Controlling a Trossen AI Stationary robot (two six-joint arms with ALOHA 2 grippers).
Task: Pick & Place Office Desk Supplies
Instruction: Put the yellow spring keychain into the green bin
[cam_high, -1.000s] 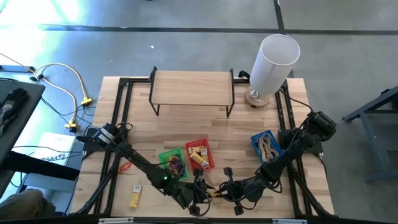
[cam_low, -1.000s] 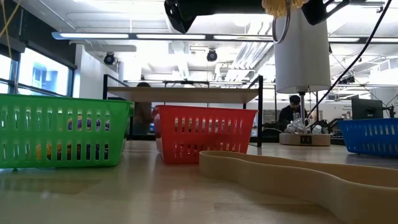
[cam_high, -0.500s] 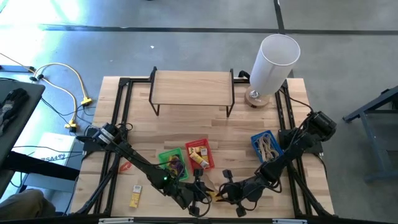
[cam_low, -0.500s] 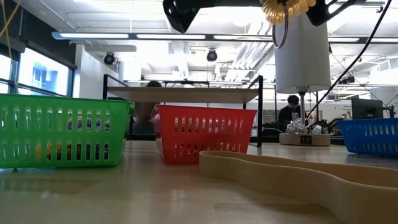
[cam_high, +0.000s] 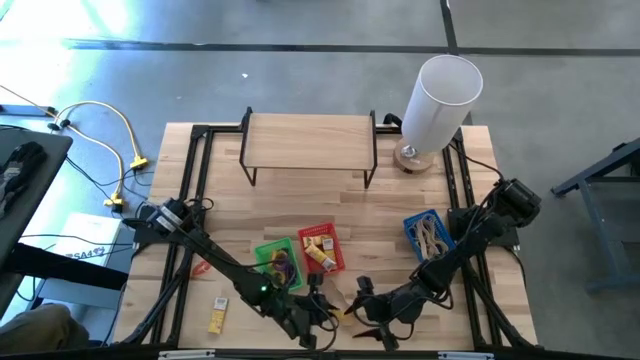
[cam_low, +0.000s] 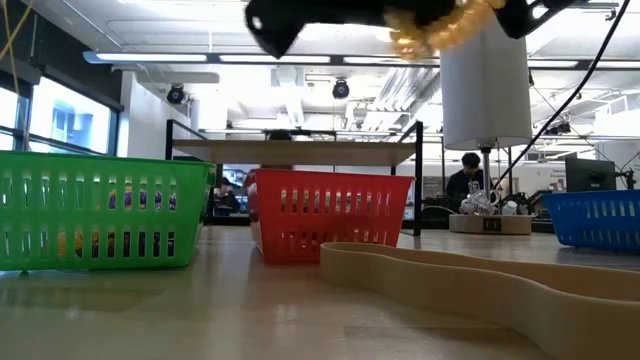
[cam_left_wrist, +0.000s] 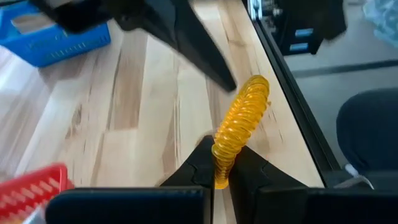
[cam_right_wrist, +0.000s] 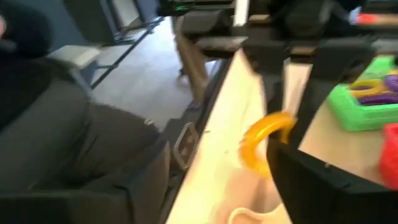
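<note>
A: Bins, high view. Green bin (cam_high: 277, 262) holds purple and yellow rings (cam_high: 282, 264). Red bin (cam_high: 322, 248) holds yellow-white packets (cam_high: 318, 247). Blue bin (cam_high: 428, 235) holds tan rubber bands (cam_high: 431, 234). All three sit on the table (cam_high: 300, 200), green close beside red, blue well apart near the right arm.

B: Loose items?

A: One packet (cam_high: 217, 317) and a red ring (cam_high: 202, 267) lie on the wood beside the left arm. In the low view a wide tan band (cam_low: 480, 280) lies flat in front of the red bin.

B: Grippers?

A: Both at the near table edge, close together. Left gripper (cam_left_wrist: 221, 163) is clenched on the lower end of a yellow coil (cam_left_wrist: 240, 123), a ribbed spring-like piece raised off the table. Right gripper (cam_high: 372, 318) is just beside it; one of its fingers (cam_left_wrist: 193, 43) touches or nearly touches the coil's upper end. The right claw is open and has released the coil.

B: Anything else on the table?

A: Wooden shelf (cam_high: 308, 141) at the far side, white cylinder (cam_high: 438, 100) at the far right corner.
</note>
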